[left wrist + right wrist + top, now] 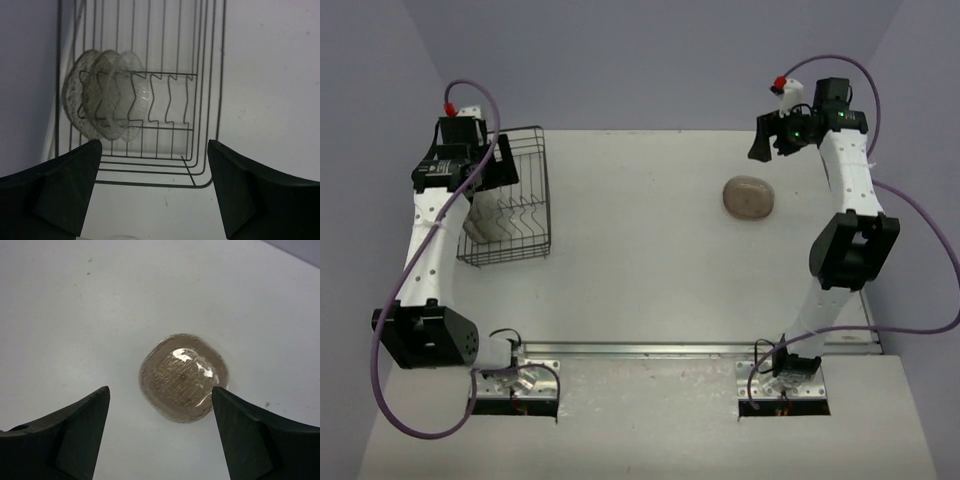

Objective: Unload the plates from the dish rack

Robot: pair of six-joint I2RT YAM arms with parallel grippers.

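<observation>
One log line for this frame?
left tool open, facing dish rack | rack plates upright in dividers | right tool open, facing unloaded plate | unloaded plate flat on table

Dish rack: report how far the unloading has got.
Done: one plate lies flat on the table, out of the rack, near the open right gripper. In hand: nothing; the left gripper is open, facing the rack. Left: what look like three see-through plates standing on edge in the rack's dividers.
</observation>
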